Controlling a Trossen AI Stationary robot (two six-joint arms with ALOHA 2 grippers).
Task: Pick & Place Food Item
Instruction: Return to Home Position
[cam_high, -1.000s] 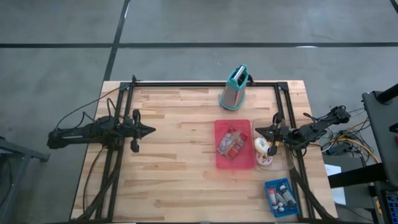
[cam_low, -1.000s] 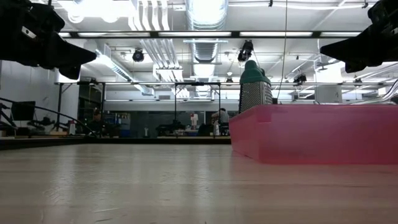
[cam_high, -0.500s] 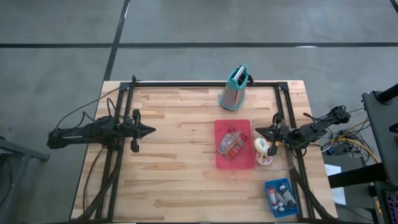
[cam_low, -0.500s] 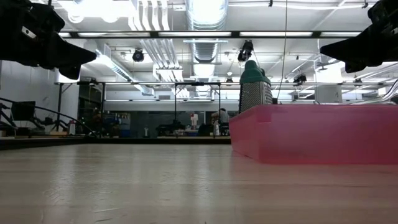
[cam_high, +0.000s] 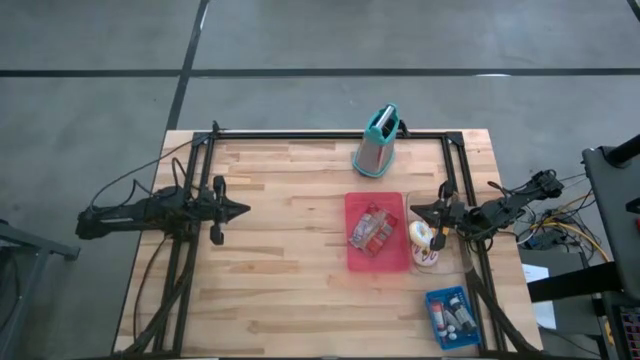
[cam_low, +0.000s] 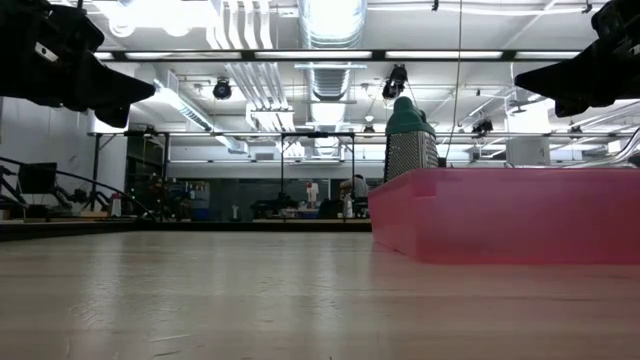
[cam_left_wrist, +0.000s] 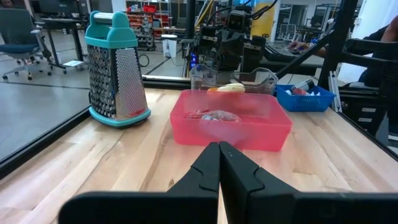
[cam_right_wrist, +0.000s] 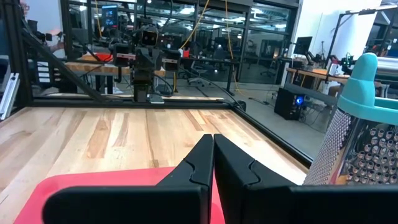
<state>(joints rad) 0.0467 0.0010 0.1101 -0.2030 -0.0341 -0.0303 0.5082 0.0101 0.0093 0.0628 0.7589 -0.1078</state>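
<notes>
I read no change from the earlier frames: left gripper (cam_high: 241, 210) closed, well apart from the red tray (cam_high: 352, 262); right gripper (cam_high: 416, 210) closed, just beside it.

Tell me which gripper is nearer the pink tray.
Right. The right gripper hangs by the right edge of the pink tray, over the clear bin. The left gripper is far off on the tray's left side.

No text, label, brand, number or sign is legible anywhere, whether on the grater (cam_high: 376, 143), red bin (cam_high: 352, 256), clear bin (cam_high: 446, 263), blue bin (cam_high: 429, 310) or room beyond.
</notes>
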